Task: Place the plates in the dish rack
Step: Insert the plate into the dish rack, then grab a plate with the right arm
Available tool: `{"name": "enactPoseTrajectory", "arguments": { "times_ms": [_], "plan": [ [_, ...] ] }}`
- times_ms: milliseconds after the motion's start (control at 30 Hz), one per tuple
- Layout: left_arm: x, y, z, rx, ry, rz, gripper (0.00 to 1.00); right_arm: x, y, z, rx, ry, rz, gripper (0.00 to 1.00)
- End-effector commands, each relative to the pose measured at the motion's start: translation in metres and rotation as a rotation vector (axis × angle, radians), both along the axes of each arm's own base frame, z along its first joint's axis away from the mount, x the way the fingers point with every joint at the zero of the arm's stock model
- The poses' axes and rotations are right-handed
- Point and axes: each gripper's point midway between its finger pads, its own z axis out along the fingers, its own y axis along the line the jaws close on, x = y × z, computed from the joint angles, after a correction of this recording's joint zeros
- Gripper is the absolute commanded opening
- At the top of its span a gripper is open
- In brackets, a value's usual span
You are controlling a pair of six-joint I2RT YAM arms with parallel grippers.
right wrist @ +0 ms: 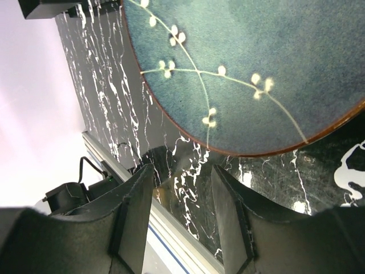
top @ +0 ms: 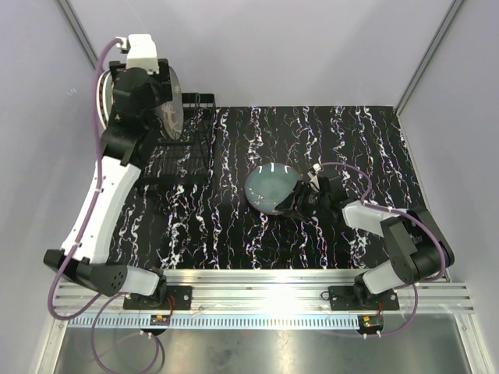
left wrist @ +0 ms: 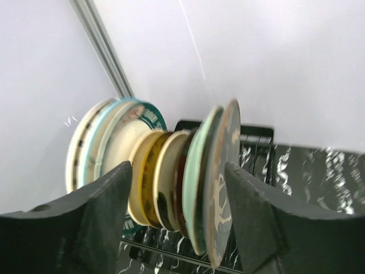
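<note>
As far as I can see, rack (top: 191,148): a row of plates (left wrist: 171,182) stands upright in it, so most seems done.
Blue plate (top: 271,189): on the table (top: 234,234), well apart from the rack; left to load.
My left gripper (left wrist: 178,171): spread, facing the row, holding nothing.
My right gripper (right wrist: 182,171): spread, at that plate's edge, not pinching it.

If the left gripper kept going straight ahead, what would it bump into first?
Probably the round brown plate with pale deer figures, standing upright in the black wire dish rack with other plates. It looks nearest the left gripper, though depth is unclear.
</note>
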Motion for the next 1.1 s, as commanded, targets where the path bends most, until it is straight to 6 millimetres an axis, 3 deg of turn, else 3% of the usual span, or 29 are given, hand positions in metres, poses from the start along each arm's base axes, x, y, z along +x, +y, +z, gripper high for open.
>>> {"name": "enactPoseTrajectory", "arguments": {
  "times_ms": [0,233,433,467,533,567,633,667,700,733,767,833,867,933,1033,1067],
  "plan": [
    [-0.030,0.006,0.049,-0.068,-0.121,-0.024,0.73,0.002,-0.003,0.016,0.019,-0.054,0.006,0.52],
    [-0.061,0.014,0.054,-0.098,-0.150,-0.035,0.86,-0.001,-0.019,0.007,-0.022,-0.029,-0.056,0.55],
    [-0.088,0.020,0.033,-0.131,-0.149,-0.055,0.96,0.006,-0.042,0.003,-0.075,-0.034,-0.184,0.62],
    [-0.088,0.021,0.017,-0.132,-0.122,-0.049,0.99,0.006,-0.047,0.002,-0.079,-0.034,-0.209,0.63],
    [-0.102,0.027,0.015,-0.157,-0.145,-0.046,0.99,0.006,-0.054,-0.003,-0.088,-0.023,-0.254,0.64],
    [-0.102,0.026,-0.002,-0.181,-0.122,-0.047,0.99,0.007,-0.057,-0.002,-0.090,-0.027,-0.272,0.64],
    [-0.112,0.019,-0.011,-0.234,-0.131,-0.098,0.99,0.009,-0.065,-0.007,-0.092,-0.022,-0.325,0.67],
    [-0.111,0.011,-0.033,-0.245,-0.091,-0.133,0.99,0.011,-0.067,-0.008,-0.089,-0.022,-0.346,0.67],
    [-0.118,0.010,-0.036,-0.262,-0.102,-0.152,0.99,0.013,-0.071,-0.011,-0.076,-0.009,-0.382,0.68],
    [-0.120,0.006,-0.041,-0.280,-0.105,-0.175,0.99,0.015,-0.072,-0.012,-0.059,-0.021,-0.402,0.69],
    [-0.119,-0.001,-0.063,-0.280,-0.065,-0.209,0.99,0.017,-0.072,-0.015,-0.043,-0.017,-0.418,0.69],
    [-0.129,-0.002,-0.068,-0.317,-0.092,-0.228,0.99,0.023,-0.071,-0.009,0.019,-0.055,-0.444,0.69],
    [-0.129,-0.007,-0.084,-0.325,-0.067,-0.247,0.99,0.024,-0.071,-0.011,0.036,-0.048,-0.458,0.69],
    [-0.135,-0.008,-0.088,-0.346,-0.085,-0.265,0.99,0.032,-0.069,-0.006,0.059,-0.094,-0.464,0.70],
    [-0.134,-0.007,-0.116,-0.337,-0.041,-0.247,0.99,0.043,-0.065,-0.006,0.072,-0.114,-0.451,0.69],
    [-0.134,-0.003,-0.120,-0.334,-0.037,-0.223,0.99,0.044,-0.064,-0.015,0.064,-0.092,-0.449,0.69]
  ]
}}
